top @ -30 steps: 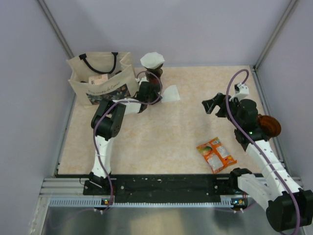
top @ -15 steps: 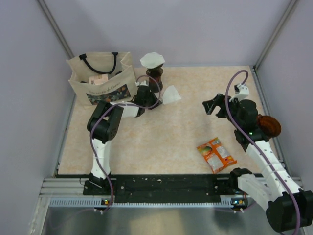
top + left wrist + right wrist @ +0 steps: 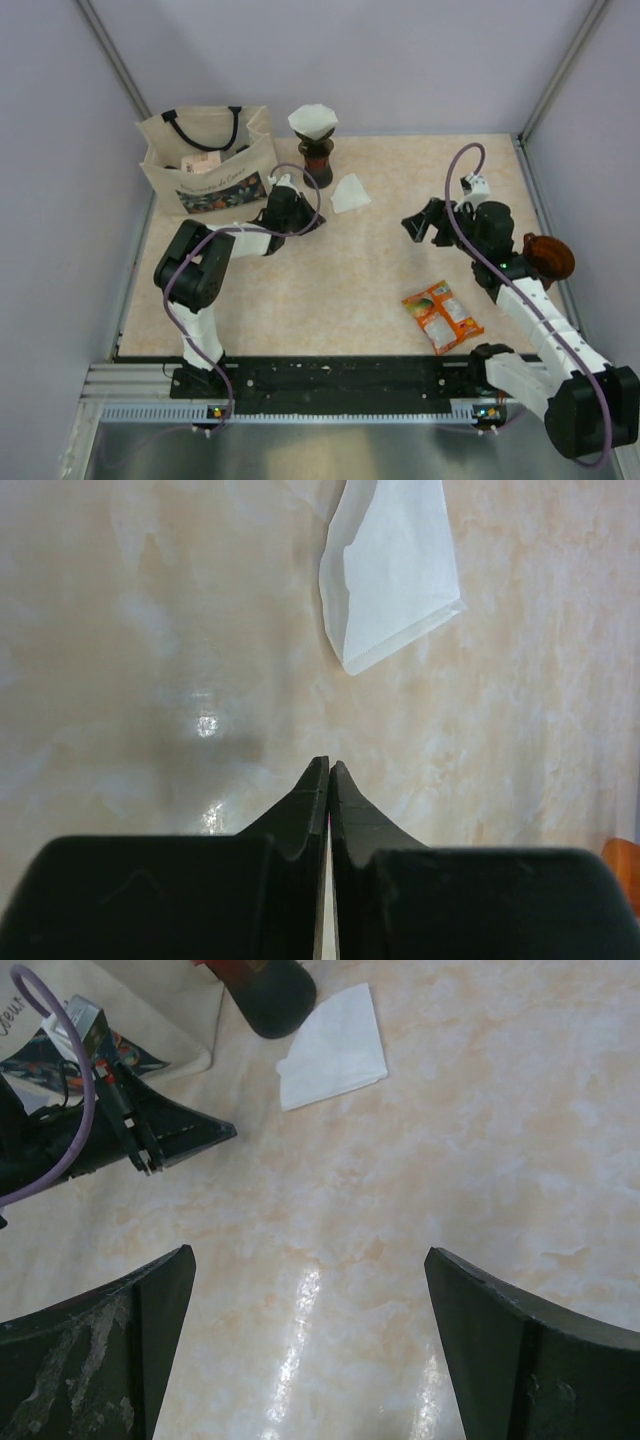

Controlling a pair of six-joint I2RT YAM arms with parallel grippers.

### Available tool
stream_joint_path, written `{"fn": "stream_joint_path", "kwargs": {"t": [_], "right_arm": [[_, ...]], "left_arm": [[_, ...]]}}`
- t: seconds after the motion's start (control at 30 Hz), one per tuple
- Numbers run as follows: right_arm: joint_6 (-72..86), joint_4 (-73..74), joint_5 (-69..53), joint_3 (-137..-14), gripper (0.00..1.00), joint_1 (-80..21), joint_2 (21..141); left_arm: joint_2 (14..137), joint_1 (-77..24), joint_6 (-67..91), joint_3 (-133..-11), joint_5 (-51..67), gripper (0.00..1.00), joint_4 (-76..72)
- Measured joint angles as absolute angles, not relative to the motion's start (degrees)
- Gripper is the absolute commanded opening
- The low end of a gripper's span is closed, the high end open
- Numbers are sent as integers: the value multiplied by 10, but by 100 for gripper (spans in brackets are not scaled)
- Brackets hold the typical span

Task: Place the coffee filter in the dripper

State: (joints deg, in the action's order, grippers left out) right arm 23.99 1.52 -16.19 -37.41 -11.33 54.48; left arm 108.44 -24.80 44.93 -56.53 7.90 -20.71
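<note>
The coffee filter [image 3: 392, 570] is thin, floppy paper — I would pinch one edge; my left hand [image 3: 328, 772] is closed, empty, right hand [image 3: 310, 1260] wide open.

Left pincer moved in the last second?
Yes. In the top view the left pincer has backed away from the dripper, toward the near side.

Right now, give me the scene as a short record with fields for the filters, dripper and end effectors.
left end effector: shut, empty
right end effector: open, empty
dripper: far side, beside tote bag
filter on top: white, sitting in the dripper's mouth
loose filter: lying flat, ahead of left end effector
snack packet: lying flat, right side
</note>
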Motion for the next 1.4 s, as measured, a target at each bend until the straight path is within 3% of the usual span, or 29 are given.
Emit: {"fn": "stream_joint_path", "kwargs": {"t": [0.1, 0.17, 0.37, 0.53, 0.7, 1.0, 1.3, 1.4], "right_arm": [[232, -2, -155, -379, 98, -142, 582], [231, -8, -145, -397, 98, -169, 640], [258, -53, -103, -495, 95, -198, 843], [289, -72, -80, -653, 95, -200, 1037], [303, -50, -54, -767, 92, -203, 1156], [311, -18, -64, -891, 85, -205, 1264], [312, -21, -134, -893, 80, -224, 1272], [316, -39, -150, -884, 80, -228, 1272]], "left_arm": [[1084, -248, 449, -565, 79, 48, -218], [1084, -247, 450, -565, 79, 51, -224], [1092, -228, 472, -575, 84, 51, -246], [1145, -208, 506, -623, 97, 51, -287], [1205, -206, 529, -665, 111, 49, -296], [1237, -207, 555, -686, 138, 48, -307], [1258, -207, 572, -702, 161, 42, -322], [1260, -207, 573, -702, 163, 36, -326]]}}
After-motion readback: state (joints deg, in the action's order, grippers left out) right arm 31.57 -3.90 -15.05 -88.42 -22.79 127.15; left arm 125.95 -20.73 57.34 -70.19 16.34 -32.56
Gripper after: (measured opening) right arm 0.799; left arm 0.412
